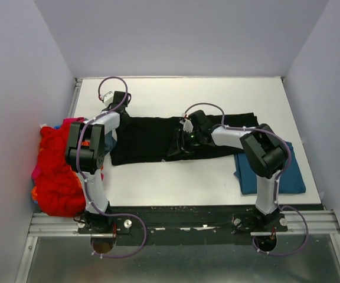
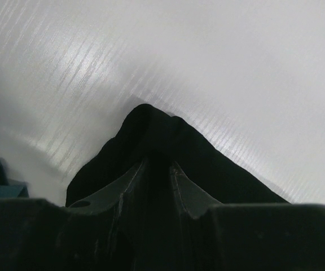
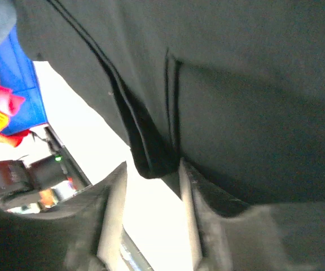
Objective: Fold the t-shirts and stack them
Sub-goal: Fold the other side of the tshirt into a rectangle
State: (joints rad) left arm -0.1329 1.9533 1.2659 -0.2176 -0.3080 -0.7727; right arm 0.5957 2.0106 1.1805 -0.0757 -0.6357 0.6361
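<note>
A black t-shirt [image 1: 146,138] lies spread across the middle of the white table [image 1: 176,94]. My left gripper [image 1: 121,109] is at the shirt's far left corner. In the left wrist view [image 2: 158,164] its jaws are nearly together, not yet closed on the black cloth [image 2: 151,127]. My right gripper [image 1: 182,141] is over the shirt's middle. In the right wrist view [image 3: 152,166] its jaws stand apart, with a folded edge of the black cloth [image 3: 253,84] at the fingertips. A folded teal-blue t-shirt [image 1: 291,174] lies at the right.
A heap of red, orange and pink t-shirts [image 1: 55,171] hangs over the table's left edge beside the left arm. Its blue and orange cloth shows in the right wrist view [image 3: 21,84]. Grey walls close in the table on three sides. The arm rail [image 1: 182,221] runs along the near edge.
</note>
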